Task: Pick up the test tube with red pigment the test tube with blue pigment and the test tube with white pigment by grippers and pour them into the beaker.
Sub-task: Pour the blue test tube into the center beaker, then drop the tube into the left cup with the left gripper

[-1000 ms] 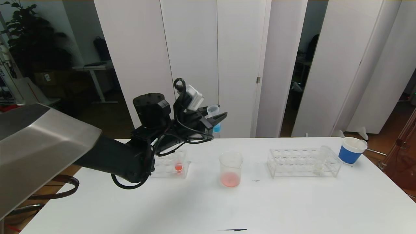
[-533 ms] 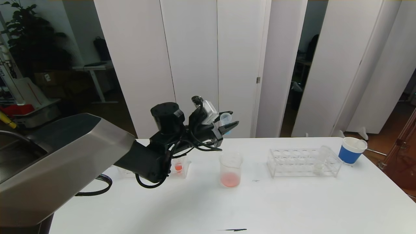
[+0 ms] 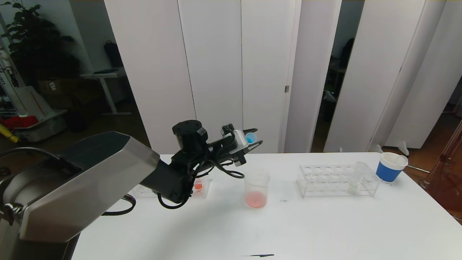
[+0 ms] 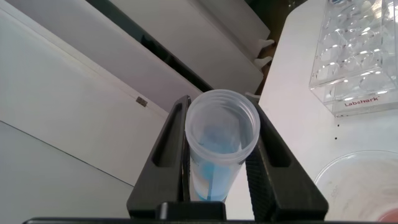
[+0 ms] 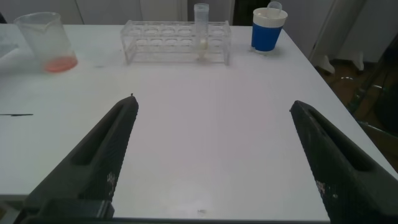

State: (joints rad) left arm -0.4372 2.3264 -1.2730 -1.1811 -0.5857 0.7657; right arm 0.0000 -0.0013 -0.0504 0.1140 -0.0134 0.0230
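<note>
Pinching test tube with blue pigment — left claw above beaker.

White tabletop. Sitting on it: beaker mid-table with red liquid, clear rack right of it, blue cup far right, another rack left, black mark near front edge.

My head camera looks forward and down across the table. My left wrist camera sits tight behind its gripper, tilted. My right wrist camera looks low along the tabletop. All three catch the beaker.
</note>
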